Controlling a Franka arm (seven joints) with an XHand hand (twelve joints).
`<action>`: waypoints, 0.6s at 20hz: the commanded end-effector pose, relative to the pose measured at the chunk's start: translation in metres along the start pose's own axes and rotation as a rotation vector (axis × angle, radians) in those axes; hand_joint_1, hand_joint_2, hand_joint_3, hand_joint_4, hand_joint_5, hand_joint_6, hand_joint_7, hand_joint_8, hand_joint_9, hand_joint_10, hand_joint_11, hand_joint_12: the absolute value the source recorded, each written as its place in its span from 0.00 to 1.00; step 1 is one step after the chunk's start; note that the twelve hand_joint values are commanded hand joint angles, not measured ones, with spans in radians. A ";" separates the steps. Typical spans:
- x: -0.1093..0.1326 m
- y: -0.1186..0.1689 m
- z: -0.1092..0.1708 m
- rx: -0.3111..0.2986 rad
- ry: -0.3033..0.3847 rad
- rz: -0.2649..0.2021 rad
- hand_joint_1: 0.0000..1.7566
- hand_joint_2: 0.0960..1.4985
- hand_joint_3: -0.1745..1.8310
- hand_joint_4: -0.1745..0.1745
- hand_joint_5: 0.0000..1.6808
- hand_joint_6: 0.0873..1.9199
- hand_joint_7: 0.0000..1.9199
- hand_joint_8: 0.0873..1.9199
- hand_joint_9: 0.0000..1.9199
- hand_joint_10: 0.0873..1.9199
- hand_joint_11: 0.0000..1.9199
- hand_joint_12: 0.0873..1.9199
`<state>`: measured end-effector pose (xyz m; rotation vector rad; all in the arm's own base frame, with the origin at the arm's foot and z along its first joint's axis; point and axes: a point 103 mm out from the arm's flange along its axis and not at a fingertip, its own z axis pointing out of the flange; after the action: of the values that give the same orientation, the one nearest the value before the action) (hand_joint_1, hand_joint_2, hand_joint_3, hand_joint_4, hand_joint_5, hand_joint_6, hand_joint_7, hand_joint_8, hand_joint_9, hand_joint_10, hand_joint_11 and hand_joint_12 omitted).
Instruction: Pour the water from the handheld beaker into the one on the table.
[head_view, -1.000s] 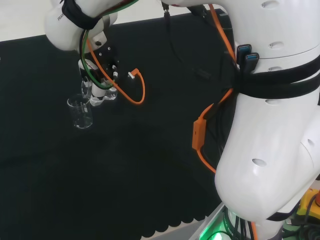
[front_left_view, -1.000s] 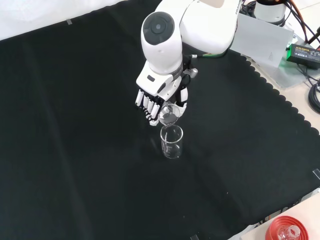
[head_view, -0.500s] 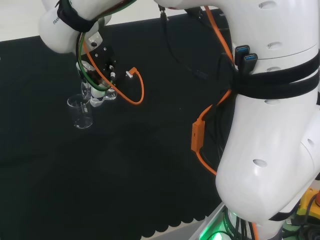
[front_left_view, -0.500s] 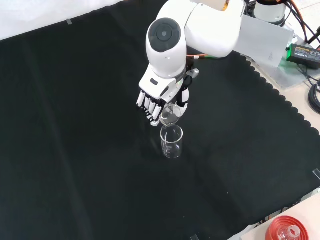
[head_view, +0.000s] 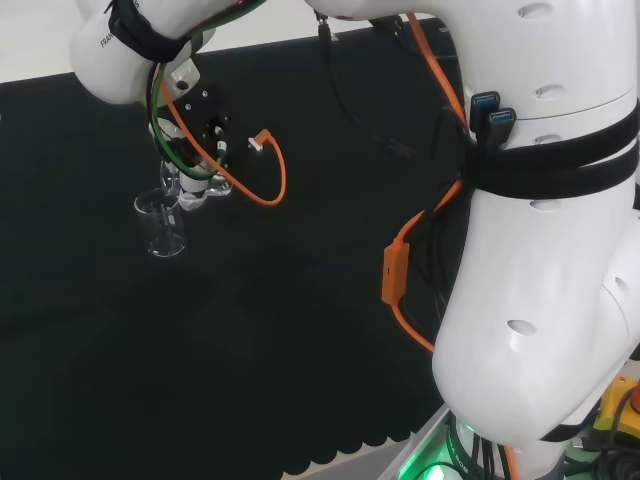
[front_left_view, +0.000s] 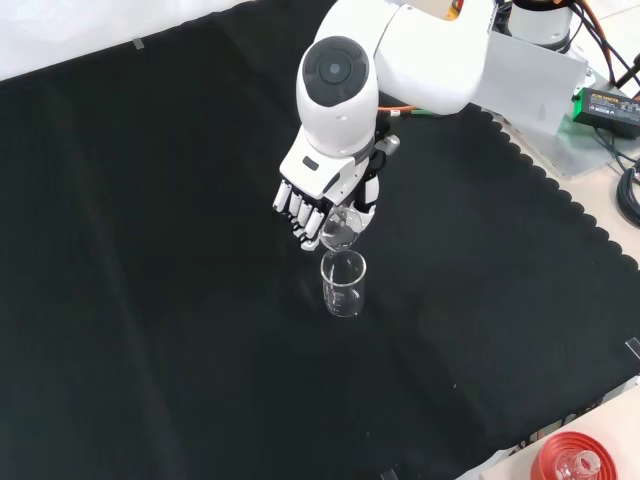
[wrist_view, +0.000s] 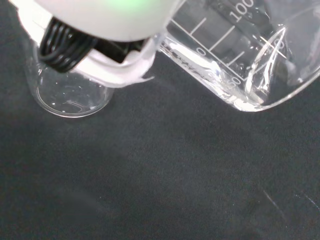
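Hand curled round small clear beaker, held tilted, long axis slanting, mouth pointing down toward front view's lower edge, just above rim of second beaker. Second beaker upright on black cloth, mid-bench. Wrist view: held beaker tipped, closed base in view; water in standing beaker cannot be judged

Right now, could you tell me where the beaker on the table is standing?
In the front view the table beaker stands upright on the black cloth near the middle, directly below the hand and its tilted handheld beaker.
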<state>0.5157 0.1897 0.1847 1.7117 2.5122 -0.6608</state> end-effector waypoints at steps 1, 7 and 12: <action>0.004 0.000 -0.004 0.001 -0.019 -0.002 0.67 0.40 0.38 0.60 0.83 0.18 0.75 0.03 0.65 0.10 0.42 0.56; 0.005 0.000 -0.011 0.015 -0.039 0.001 0.67 0.40 0.38 0.61 0.83 0.18 0.76 0.02 0.65 0.10 0.42 0.56; 0.005 0.000 -0.015 0.022 -0.047 0.004 0.67 0.40 0.38 0.62 0.83 0.18 0.76 0.02 0.65 0.10 0.43 0.56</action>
<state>0.5171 0.1989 0.1955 1.6866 2.4829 -0.7130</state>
